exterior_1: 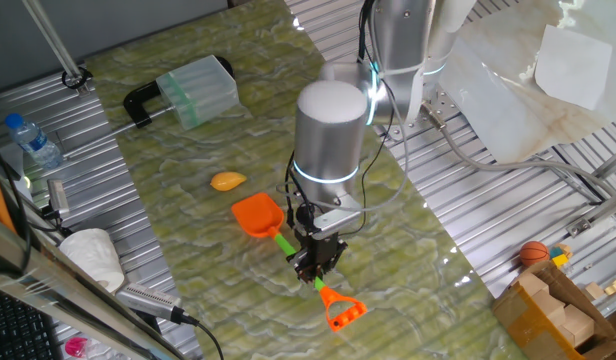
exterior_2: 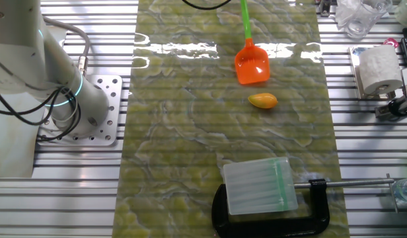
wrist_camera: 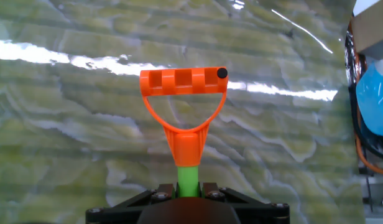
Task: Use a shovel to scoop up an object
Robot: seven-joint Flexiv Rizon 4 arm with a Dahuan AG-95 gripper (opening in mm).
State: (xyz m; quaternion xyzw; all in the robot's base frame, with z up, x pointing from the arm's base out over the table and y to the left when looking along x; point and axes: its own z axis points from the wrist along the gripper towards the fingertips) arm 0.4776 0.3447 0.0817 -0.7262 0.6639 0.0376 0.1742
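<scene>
At the lower middle of the table, your black two-finger gripper [exterior_1: 315, 262] is clamped on the thin green shaft of the toy plastic shovel [exterior_1: 288, 246], pinching it close to the orange D-shaped end, and the hand view confirms it, with the green shaft vanishing between the jaws and the D-handle standing out just beyond them. Out from there the shaft runs up-left to the orange scoop blade, which sits low over the green marbled table mat [exterior_1: 408, 250]; whether its edge is actually touching the mat you cannot tell from these views. Just beyond the blade tip lies the small smooth yellow-orange oval lump [exterior_1: 227, 181], near but apart from it, and in the other fixed view it sits slightly off to one side of the blade's line rather than dead ahead. That's your first risk: push straight and the blade's corner clips the lump, and something that smooth and rounded will likely roll away rather than climb aboard. Second risk: you're holding a long, thin shaft at its far end, so any downward press could flex it or let it twist in the jaws, tipping the blade. Farther off, a clear ribbed plastic box [exterior_1: 197, 90] held in a black clamp [exterior_1: 141, 103] sits well beyond the lump, where a runaway lump could end up.
</scene>
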